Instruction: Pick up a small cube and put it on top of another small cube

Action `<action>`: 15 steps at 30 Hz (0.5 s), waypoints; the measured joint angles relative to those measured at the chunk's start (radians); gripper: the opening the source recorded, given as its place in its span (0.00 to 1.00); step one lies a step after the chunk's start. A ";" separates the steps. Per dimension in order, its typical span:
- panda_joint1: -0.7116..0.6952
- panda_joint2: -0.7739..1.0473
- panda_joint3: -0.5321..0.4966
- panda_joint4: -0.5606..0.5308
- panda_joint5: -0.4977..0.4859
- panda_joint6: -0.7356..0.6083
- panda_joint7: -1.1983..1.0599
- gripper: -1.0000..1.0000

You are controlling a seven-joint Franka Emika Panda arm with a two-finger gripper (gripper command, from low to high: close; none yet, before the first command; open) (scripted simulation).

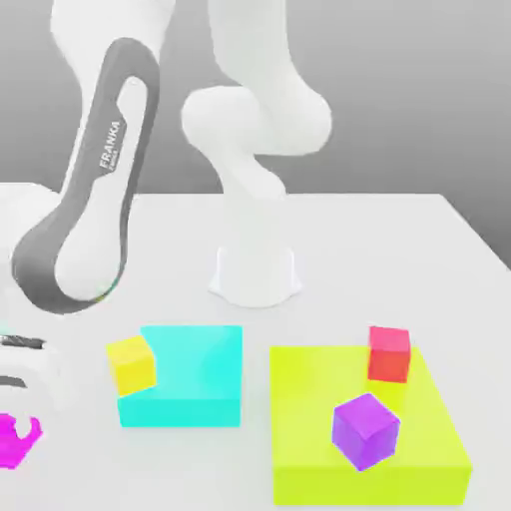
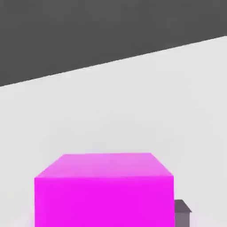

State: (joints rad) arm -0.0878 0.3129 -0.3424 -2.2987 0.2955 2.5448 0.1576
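Observation:
The small cube (image 1: 10, 447) is bright magenta and sits at the exterior view's far left edge, partly cut off by the frame. My gripper (image 1: 14, 431) hangs right over it and is shut on it, its tips overlapping the cube's top. In the hand view the small cube (image 2: 104, 195) looms very close, and one grey fingertip (image 2: 181, 213) presses against its side. The other finger is hidden. A yellow cube (image 1: 132, 362), a red cube (image 1: 389, 353) and a darker purple cube (image 1: 365, 430) are the same small size.
The yellow cube leans on the corner of a flat cyan block (image 1: 190, 384). Red and purple cubes rest on a wide lime-green block (image 1: 309, 429) at the exterior view's right. The arm's white base (image 1: 255, 274) stands mid-table.

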 joint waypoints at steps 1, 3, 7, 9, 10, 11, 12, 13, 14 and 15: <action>0.023 -0.031 0.023 -0.023 -0.011 -0.009 -0.013 0.00; 0.071 -0.094 0.066 -0.068 -0.031 -0.027 -0.041 0.00; 0.184 -0.226 0.161 -0.163 -0.075 -0.060 -0.099 0.00; 0.272 -0.297 0.203 -0.213 -0.099 -0.077 -0.128 0.00; 0.320 -0.333 0.215 -0.237 -0.112 -0.084 -0.142 0.00; 0.344 -0.368 0.226 -0.261 -0.127 -0.091 -0.154 0.00; 0.364 -0.404 0.241 -0.286 -0.142 -0.098 -0.166 0.00; 0.380 -0.440 0.260 -0.310 -0.157 -0.104 -0.178 0.00; 0.399 -0.476 0.282 -0.335 -0.171 -0.111 -0.190 0.00; 0.420 -0.512 0.306 -0.359 -0.186 -0.117 -0.203 0.00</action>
State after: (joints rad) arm 0.3325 -0.1991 -0.0366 -2.6577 0.1097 2.4277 -0.0452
